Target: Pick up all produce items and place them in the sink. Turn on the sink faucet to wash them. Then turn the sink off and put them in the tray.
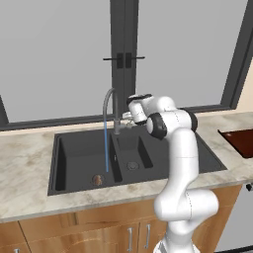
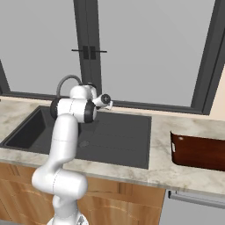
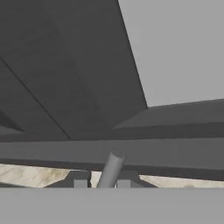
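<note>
A small brownish-orange produce item (image 1: 98,180) lies on the floor of the sink's (image 1: 69,163) large left basin, beside the drain, under a thin blue stream of water (image 1: 106,148) falling from the gooseneck faucet (image 1: 109,106) at the sink's back edge. Just right of the spout, the gripper (image 3: 101,183) is open around the faucet's small side lever (image 3: 111,168). The red-brown tray (image 1: 239,141) sits near the table's right edge.
</note>
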Controlling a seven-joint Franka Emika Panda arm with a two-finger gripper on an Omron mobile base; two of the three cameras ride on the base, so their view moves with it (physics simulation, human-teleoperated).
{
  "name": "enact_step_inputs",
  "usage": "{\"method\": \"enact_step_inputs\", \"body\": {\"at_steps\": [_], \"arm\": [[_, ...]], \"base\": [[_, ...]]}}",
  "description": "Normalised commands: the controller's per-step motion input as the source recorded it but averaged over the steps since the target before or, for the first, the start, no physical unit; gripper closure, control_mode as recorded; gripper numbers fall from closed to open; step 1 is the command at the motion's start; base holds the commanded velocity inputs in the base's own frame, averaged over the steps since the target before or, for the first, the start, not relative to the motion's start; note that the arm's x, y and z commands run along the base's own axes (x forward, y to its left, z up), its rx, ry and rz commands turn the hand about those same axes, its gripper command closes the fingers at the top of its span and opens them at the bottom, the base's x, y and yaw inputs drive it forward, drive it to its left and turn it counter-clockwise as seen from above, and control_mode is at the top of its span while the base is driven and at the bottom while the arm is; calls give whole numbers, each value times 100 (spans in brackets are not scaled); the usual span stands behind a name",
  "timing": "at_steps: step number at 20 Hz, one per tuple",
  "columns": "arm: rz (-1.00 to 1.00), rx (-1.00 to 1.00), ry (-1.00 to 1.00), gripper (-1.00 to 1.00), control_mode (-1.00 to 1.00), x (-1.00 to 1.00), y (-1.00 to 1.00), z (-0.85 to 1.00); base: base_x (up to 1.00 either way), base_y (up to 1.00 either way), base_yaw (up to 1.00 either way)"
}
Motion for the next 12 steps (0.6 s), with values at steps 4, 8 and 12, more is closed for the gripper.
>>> {"method": "enact_step_inputs", "body": {"at_steps": [4,8,12], "arm": [[23,0,-4,100,-100,0,21,-10],[22,0,-8,100,-100,0,41,-1],[18,-1,-6,100,-100,0,53,0]], "base": [[0,0,0],[0,0,0],[0,0,0]]}}
